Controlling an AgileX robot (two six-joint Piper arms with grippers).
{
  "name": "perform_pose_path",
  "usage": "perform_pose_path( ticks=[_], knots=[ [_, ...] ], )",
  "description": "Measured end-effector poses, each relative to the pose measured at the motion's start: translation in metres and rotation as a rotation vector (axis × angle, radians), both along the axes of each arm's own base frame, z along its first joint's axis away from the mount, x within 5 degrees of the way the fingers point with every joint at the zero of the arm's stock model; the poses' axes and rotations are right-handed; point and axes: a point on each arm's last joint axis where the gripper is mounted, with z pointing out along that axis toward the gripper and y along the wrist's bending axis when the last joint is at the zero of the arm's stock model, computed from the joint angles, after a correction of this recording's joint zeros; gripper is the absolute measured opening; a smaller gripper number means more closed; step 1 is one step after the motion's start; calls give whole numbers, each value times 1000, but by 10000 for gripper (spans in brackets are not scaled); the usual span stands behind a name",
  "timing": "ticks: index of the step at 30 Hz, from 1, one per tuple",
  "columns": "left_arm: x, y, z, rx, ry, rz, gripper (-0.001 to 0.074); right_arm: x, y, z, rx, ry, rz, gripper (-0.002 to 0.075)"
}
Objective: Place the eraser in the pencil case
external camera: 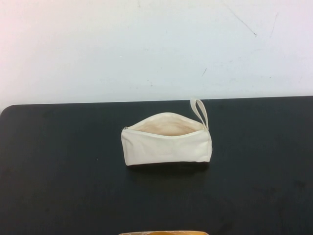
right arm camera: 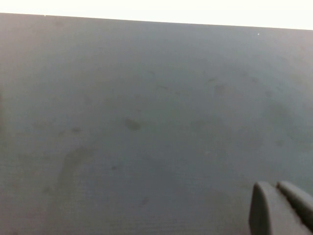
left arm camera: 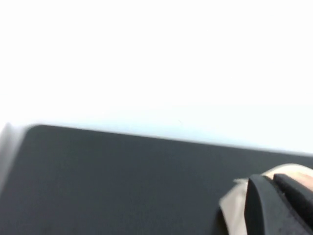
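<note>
Across the lower part of the high view spreads a black tabletop (external camera: 58, 161), its far edge meeting a pale, scuffed wall (external camera: 146, 49). Near the middle of that tabletop stands the pencil case (external camera: 166, 145), a cream-white oblong pouch resting on its base with the zip drawn back, so that the mouth gapes upward and the paler lining shows inside. Its small loop strap (external camera: 199, 111) rises from the end toward the robot's right. At the very near edge of the same view a thin tan-yellow sliver (external camera: 164, 233) peeks in; what it is cannot be told. The eraser cannot be made out in any view.

In the left wrist view the left pincer (left arm camera: 276, 203) is held high above the tabletop, well short of its far edge, its dark fingers pressed together, clenched, with beige material just behind them. In the right wrist view the right pincer (right arm camera: 283, 208) hangs over bare tabletop, its grey fingers likewise side by side and clenched on nothing.
</note>
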Motion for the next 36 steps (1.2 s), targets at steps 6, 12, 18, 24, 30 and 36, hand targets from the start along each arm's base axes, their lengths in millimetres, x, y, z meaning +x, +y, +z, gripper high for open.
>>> perform_pose_path(
  ticks=[6, 12, 18, 24, 30, 36],
  knots=[
    [-49, 14, -34, 0, -130, 121, -1, 0, 0, 0, 0, 0, 0, -1],
    [-59, 17, -86, 47, -112, 162, -1, 0, 0, 0, 0, 0, 0, -1],
    [-46, 17, -149, 100, 9, 146, -1, 0, 0, 0, 0, 0, 0, -1],
    [-45, 16, -170, 107, -41, 142, -1, 0, 0, 0, 0, 0, 0, -1],
    [-47, 16, -177, 118, 41, 139, -1, 0, 0, 0, 0, 0, 0, -1],
    [-47, 16, -178, 132, 50, 126, -1, 0, 0, 0, 0, 0, 0, -1]
  ],
)
